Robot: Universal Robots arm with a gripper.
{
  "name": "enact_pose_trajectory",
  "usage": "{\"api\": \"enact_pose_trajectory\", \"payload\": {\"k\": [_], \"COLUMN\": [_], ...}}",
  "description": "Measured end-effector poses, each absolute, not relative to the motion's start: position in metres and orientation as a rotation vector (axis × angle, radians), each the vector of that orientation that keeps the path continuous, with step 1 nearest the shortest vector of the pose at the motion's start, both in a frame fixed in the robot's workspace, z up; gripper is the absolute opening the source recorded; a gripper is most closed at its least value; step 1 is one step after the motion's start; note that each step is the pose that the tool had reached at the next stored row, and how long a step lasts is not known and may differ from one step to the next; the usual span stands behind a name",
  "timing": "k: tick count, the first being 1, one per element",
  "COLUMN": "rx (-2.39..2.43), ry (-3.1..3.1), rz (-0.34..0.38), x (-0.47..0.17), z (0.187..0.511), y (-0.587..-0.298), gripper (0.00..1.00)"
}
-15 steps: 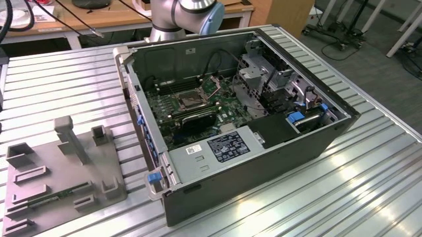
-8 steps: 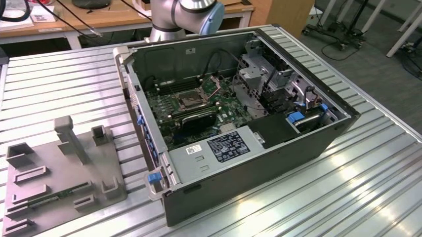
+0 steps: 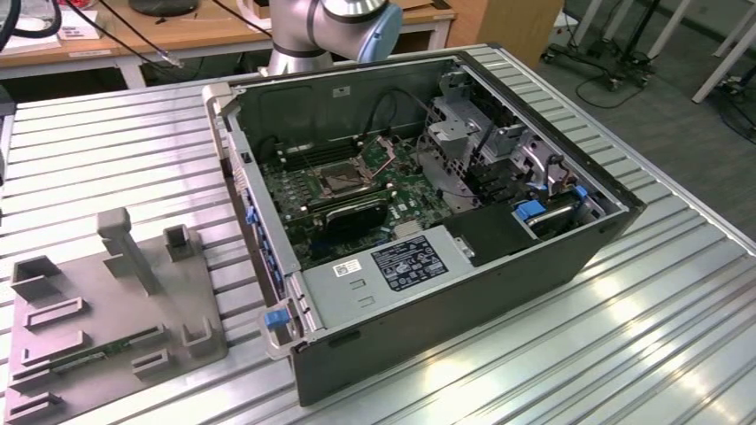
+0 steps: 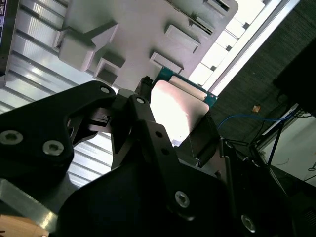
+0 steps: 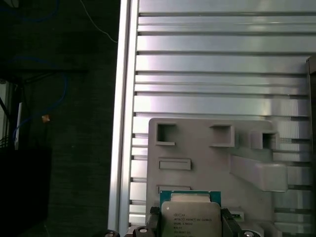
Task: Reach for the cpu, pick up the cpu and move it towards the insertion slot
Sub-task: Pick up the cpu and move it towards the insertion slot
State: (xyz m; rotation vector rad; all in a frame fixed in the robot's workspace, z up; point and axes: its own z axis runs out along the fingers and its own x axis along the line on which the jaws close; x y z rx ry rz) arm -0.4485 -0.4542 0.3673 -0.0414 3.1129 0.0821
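Sitting near the bench (image 3: 661,336) corner at the exterior view's left, a grey moulded fixture (image 3: 119,301) rests flat on the ribbed aluminium top. A narrow green memory stick (image 3: 92,351) lies in one of its grooves. Just beside the fixture, across the middle of the bench, an open computer case (image 3: 473,301) lies on its side with the motherboard (image 3: 408,190) facing up. The insertion slot (image 3: 335,181) shows on that board as a square socket, its dark centre exposed inside a shiny metal frame. Behind the case, at the bench's far edge, the arm (image 3: 325,31) rises out of frame. Toward the exterior view's right, a silver drive cage (image 3: 473,133) fills that end of the case.

In the first wrist view the hand (image 5: 191,229) pinches the cpu (image 5: 191,216). A dark finger (image 5: 154,223) presses against each side edge of the chip, whose silvery printed lid faces the camera with a green rim along one edge. The cpu is held above the grey fixture (image 5: 212,158) and apart from it, close to the bench's edge rail (image 5: 123,123), with dark floor (image 5: 59,148) beyond.

In the second wrist view the hand (image 4: 174,121) shows its black linkages closed around the cpu (image 4: 173,106), which glares bright. The fixture (image 4: 148,34) lies farther off behind it.
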Motion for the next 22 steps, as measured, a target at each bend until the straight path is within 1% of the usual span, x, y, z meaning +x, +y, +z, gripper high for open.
{"api": "enact_pose_trajectory", "payload": {"k": [22], "rx": [-0.041], "ry": [3.113], "rz": [0.082], "x": [-0.434], "z": [0.372], "y": [-0.454], "gripper": [0.55]}}
